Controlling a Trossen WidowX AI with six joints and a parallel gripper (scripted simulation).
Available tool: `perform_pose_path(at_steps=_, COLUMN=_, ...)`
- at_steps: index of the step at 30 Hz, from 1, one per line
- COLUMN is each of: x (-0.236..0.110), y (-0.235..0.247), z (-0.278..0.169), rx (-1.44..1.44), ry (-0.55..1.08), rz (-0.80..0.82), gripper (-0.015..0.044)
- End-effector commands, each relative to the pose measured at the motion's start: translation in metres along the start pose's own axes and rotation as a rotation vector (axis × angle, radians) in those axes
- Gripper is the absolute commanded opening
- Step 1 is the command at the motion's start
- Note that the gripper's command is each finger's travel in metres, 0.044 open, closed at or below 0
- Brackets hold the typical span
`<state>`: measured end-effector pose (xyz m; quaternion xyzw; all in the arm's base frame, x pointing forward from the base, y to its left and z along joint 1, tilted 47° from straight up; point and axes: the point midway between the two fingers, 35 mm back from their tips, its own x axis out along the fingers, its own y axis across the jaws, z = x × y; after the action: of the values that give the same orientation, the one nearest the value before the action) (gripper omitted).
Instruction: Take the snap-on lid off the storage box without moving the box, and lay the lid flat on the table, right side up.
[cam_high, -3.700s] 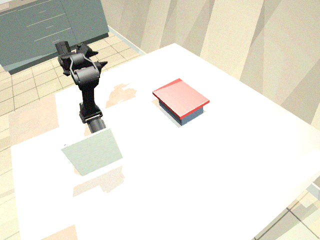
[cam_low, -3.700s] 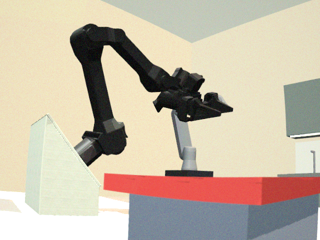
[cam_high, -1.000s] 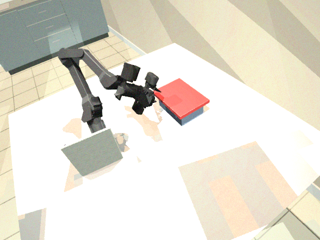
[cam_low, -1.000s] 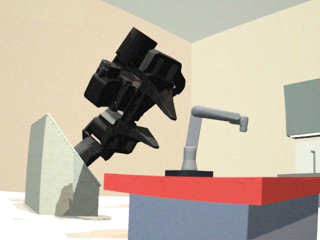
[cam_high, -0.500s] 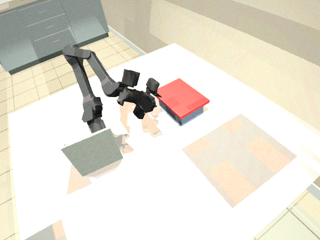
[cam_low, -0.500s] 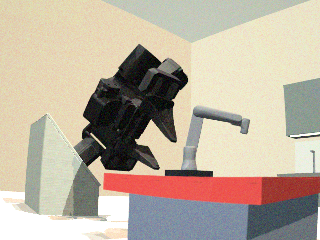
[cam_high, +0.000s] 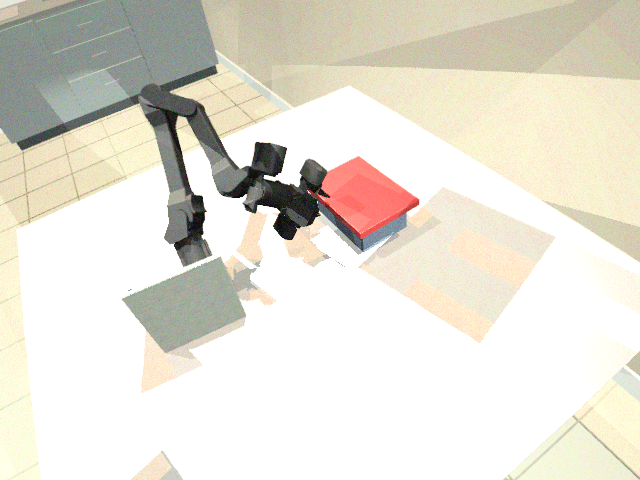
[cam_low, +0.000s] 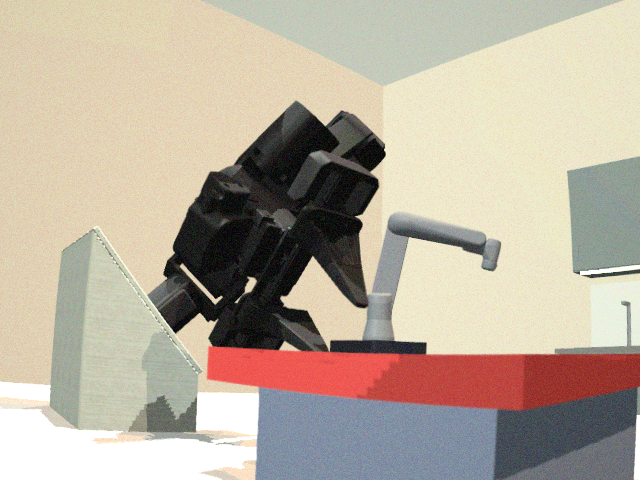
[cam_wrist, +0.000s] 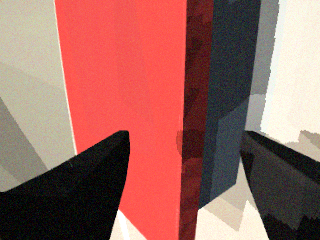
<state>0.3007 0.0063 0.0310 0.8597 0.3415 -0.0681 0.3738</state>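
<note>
Flat red lid (cam_high: 368, 195) on blue-grey box (cam_high: 383, 233), black pointed end effector (cam_high: 316, 202) straddling its edge.

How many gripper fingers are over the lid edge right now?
2. In the wrist view, one finger sits on the top side of the red lid; the other is on the box side. The open gripper straddles the lid's edge, not yet closed.

the red lid (cam_high: 368, 195) looks like smooth plastic with a slight sheen, on a matt blue-grey box (cam_high: 379, 235). the table (cam_high: 330, 392) beside the box is glossy white. the gripper (cam_high: 316, 192) is matt black.
</note>
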Motion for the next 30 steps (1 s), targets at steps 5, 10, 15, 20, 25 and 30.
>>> perform_pose_path(at_steps=5, x=0.013, y=0.003, z=0.001, rx=-0.002, ry=-0.001, rz=0.006, gripper=0.0235)
perform_pose_path(at_steps=10, x=0.021, y=0.003, z=0.000, rx=-0.001, ry=0.000, rz=0.008, gripper=0.0235)
perform_pose_path(at_steps=15, x=0.029, y=0.002, z=-0.001, rx=0.000, ry=0.002, rz=0.011, gripper=0.0235)
perform_pose_path(at_steps=20, x=0.037, y=0.001, z=-0.002, rx=0.002, ry=0.005, rz=0.014, gripper=0.0235)
perform_pose_path(at_steps=25, x=0.040, y=0.001, z=-0.002, rx=0.003, ry=0.007, rz=0.016, gripper=0.0209)
perform_pose_path(at_steps=30, x=0.040, y=0.001, z=-0.002, rx=0.003, ry=0.007, rz=0.016, gripper=0.0175)
